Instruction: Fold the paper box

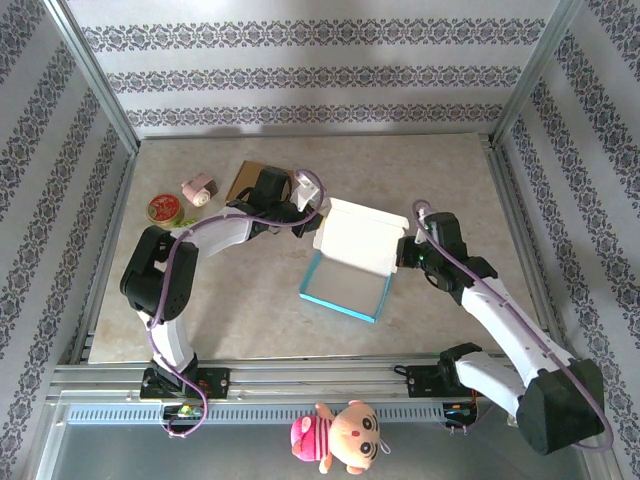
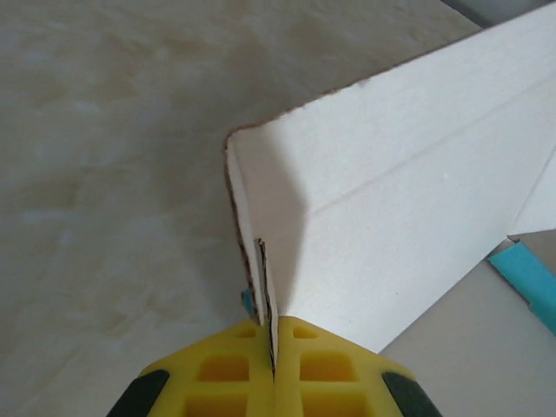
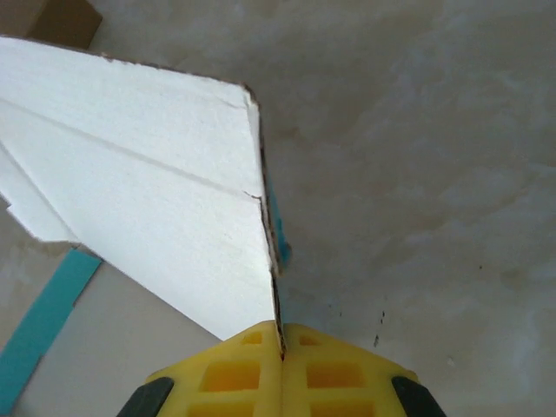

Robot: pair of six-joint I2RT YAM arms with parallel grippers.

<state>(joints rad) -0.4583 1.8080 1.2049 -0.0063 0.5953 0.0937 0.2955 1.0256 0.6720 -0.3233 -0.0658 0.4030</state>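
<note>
white-and-teal paper box ×1 | brown cardboard box ×1 | round red tin ×1 | pink roll ×1 | pink plush doll ×1 | yellow-fingered grippers ×2: left gripper, right gripper

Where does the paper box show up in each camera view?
Top external: paper box at the centre.
Left wrist: paper box at centre-right, white flap.
Right wrist: paper box at upper left, white flap.
Shared landmark: its teal edge.
</note>
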